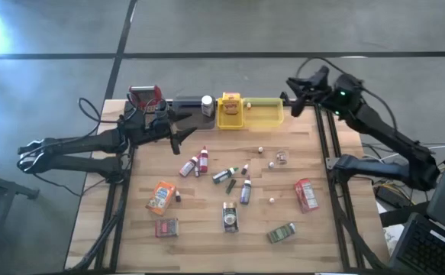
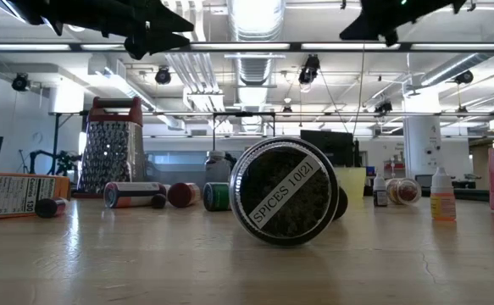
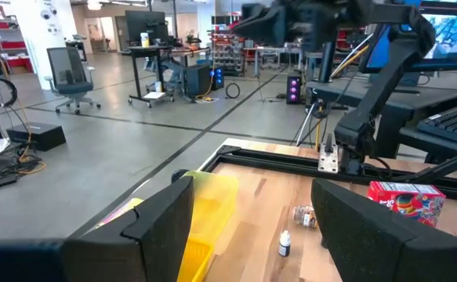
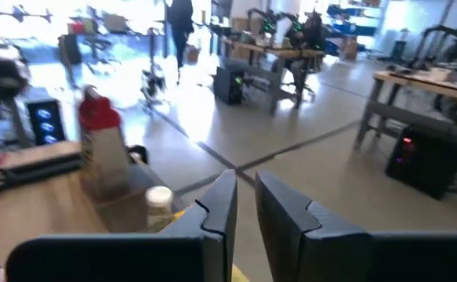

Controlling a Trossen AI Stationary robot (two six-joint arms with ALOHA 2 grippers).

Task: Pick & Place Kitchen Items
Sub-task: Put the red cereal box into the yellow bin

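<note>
Nearest the low camera, a round spice tin point(image 2: 285, 202) lay on its side, its lid label facing the lens; overhead the same tin point(image 1: 230, 217) sat in the near middle of the wooden table point(image 1: 321, 244). Remaining kitchen items point(image 1: 214, 183), small bottles, packets and tins, were scattered across the table's centre, well apart from both arms.

Left gripper point(image 1: 178, 131) hung above the far left edge, beside the metal grater point(image 1: 144, 97), fingers point(image 3: 161, 227) parted and empty. Right gripper point(image 1: 292, 90) hung past the far right corner, just beyond the yellow tray point(image 1: 272, 114), its fingers point(image 4: 220, 207) nearly together on nothing.

Judgement: the red-capped bottles point(image 1: 195, 163) lay just forward of the left gripper, long axes slanting across the table; that arm was the nearer.

The left wrist view showed the red packet point(image 3: 404, 197) and a small dropper bottle point(image 3: 284, 244) ahead of its fingers. The right wrist view showed a white-capped bottle point(image 4: 159, 205) beside the grater.
</note>
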